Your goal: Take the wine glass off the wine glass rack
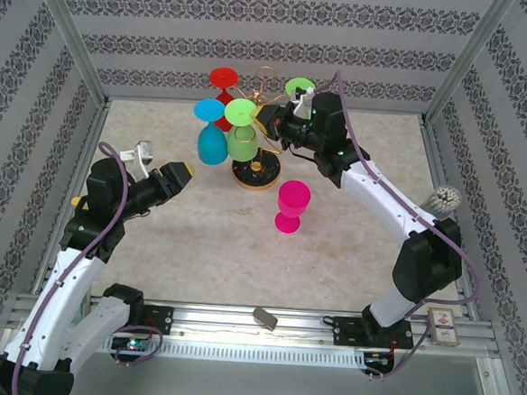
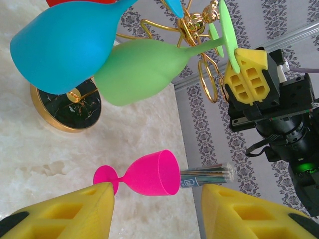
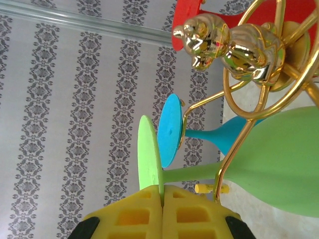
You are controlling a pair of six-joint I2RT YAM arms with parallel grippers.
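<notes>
Hanging bowl-down on the wine glass rack (image 1: 256,172) toward the back of the bench (image 1: 350,258), the green wine glass (image 1: 242,142) has its foot pinched edge-on in the closed right claw (image 3: 161,191). To the rack's left, the left claw (image 1: 183,174) hovers open, facing a pink glass (image 1: 292,205) standing upright.

Left arm (image 1: 58,292) and right arm (image 1: 381,195): white link shells, black joint housings, external purple cable (image 1: 359,143). Claw fingers (image 2: 65,216): yellow, with rectangular recesses.
</notes>
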